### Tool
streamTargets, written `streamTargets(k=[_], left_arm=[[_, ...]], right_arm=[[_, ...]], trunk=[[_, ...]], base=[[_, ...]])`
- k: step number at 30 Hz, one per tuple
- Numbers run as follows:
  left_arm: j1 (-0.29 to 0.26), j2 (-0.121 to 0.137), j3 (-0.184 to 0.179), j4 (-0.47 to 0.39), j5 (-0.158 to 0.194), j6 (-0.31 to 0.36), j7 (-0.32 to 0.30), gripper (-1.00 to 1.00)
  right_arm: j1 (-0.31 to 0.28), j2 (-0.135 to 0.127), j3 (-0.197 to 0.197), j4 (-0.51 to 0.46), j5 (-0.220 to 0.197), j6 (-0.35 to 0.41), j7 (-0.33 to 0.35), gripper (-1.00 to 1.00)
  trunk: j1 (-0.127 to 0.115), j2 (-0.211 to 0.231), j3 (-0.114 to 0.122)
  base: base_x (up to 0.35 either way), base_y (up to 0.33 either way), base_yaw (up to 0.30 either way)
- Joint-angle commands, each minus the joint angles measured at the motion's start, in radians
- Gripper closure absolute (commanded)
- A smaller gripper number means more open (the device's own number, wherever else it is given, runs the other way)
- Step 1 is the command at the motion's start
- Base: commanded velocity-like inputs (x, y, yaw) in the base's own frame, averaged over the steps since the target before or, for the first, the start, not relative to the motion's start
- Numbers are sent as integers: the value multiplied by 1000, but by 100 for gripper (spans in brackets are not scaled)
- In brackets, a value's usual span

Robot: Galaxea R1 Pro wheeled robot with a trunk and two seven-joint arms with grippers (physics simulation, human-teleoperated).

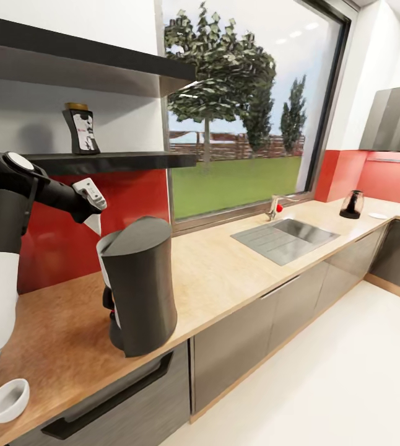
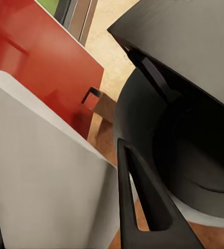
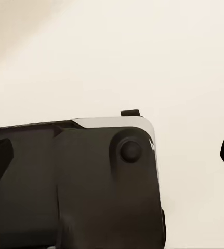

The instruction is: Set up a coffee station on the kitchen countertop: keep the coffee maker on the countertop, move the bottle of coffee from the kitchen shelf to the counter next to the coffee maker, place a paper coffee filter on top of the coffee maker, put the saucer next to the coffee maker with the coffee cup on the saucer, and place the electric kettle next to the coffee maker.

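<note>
The paper coffee filter (image 2: 44, 171), white, light and easily crushed, sits pinched in the left gripper (image 1: 95, 214) at centre left, just behind the coffee maker (image 1: 139, 285); hold it gently by its rim. Farther up, the bottle of coffee (image 1: 82, 128) waits on the kitchen shelf (image 1: 113, 162).

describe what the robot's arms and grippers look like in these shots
In the head view, the left arm is matte black with a round white cap at one joint and a white block near the wrist; the trunk beside it is glossy white. In the left wrist view, one finger is a black, tapered blade with a slotted cutout. The right wrist view shows a rounded black housing.
</note>
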Motion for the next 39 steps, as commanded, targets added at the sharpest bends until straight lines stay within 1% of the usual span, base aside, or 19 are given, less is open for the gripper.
streamTargets(k=[1, 7, 15, 22, 27, 39], left_arm=[[0, 0, -2, -1, -6, 10, -7, 100], [0, -1, -3, -2, -6, 10, -7, 100], [0, -2, -4, -2, -6, 10, -7, 100], [1, -2, -5, -1, -6, 10, -7, 100], [17, -7, -4, -1, -6, 10, -5, 100], [22, -13, -4, 0, -2, 11, 1, 100]], right_arm=[[-1, 0, 1, 1, -9, -4, 0, -100], [0, 0, 1, 1, -9, -4, 0, -100], [-1, 0, 0, 0, -9, -4, -1, -100], [0, -1, 0, -1, -9, -4, -1, -100], [-1, -1, 0, -2, -9, -4, -1, -100], [-1, -1, 0, -1, -9, -4, -1, -100]], trunk=[[0, -1, 0], [0, -1, 0], [0, -1, 0], [0, -1, 0], [0, -1, 0], [0, -1, 0]], base=[[7, 9, 0], [2, 2, -7], [0, 0, -107], [0, 0, -7], [0, 0, 0], [0, 0, 0]])
